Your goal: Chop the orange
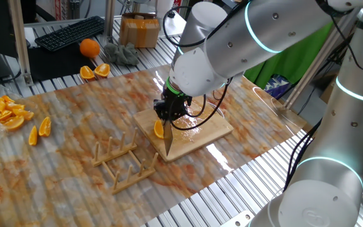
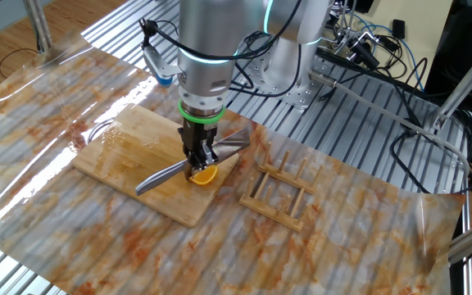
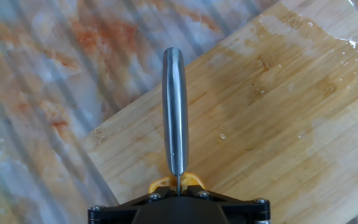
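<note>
At centre frame, the black two-finger tool [image 2: 197, 156] is clamped tight on a steel knife [image 2: 170, 172], blade pressed down across the small crescent orange piece [image 2: 204, 175], which lies on the pale wooden cutting board [image 2: 129, 156] on the marbled tabletop [image 2: 342, 238].

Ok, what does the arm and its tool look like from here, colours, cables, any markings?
The arm is made of rounded silver-grey segments with glowing cyan light rings at the joints. The wrist narrows to a green ring above the tool, which is black and compact. Black cables loop loosely from the wrist down beside the tool. In the hand view the tool's black body with small screws shows; no lettering is legible.
</note>
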Controlling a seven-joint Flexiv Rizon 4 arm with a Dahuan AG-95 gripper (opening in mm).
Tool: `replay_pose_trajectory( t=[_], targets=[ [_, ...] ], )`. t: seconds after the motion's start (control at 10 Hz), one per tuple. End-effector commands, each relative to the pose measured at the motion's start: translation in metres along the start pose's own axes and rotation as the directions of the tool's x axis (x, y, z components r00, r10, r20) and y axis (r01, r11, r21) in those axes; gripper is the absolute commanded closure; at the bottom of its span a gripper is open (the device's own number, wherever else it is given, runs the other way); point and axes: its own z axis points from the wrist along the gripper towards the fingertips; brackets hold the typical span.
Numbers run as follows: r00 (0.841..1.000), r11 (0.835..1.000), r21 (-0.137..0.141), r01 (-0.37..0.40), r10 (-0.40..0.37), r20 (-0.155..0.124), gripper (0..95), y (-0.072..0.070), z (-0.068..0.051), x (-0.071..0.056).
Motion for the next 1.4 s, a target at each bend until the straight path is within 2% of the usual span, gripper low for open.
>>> replay_pose_trajectory(
  t=[0.1,0.3,0.4,0.6,1.2,1.4],
  targets=[
    [1.0,1.0,0.002,0.009,-0.009,-0.012,95.0,0.0,-0.002,0.002],
    [0.999,1.0,0.006,0.029,-0.029,-0.012,95.0,0.0,-0.005,0.002],
    [0.999,0.999,0.023,0.049,-0.049,-0.012,95.0,0.0,-0.007,0.002],
    [0.999,0.999,0.025,0.045,-0.045,-0.021,95.0,0.0,-0.012,0.005],
    [0.999,1.0,0.015,0.024,-0.023,-0.028,95.0,-0.001,-0.016,0.013],
    [1.0,1.0,0.001,0.015,-0.015,-0.023,95.0,-0.001,-0.008,0.015]
  ],
)
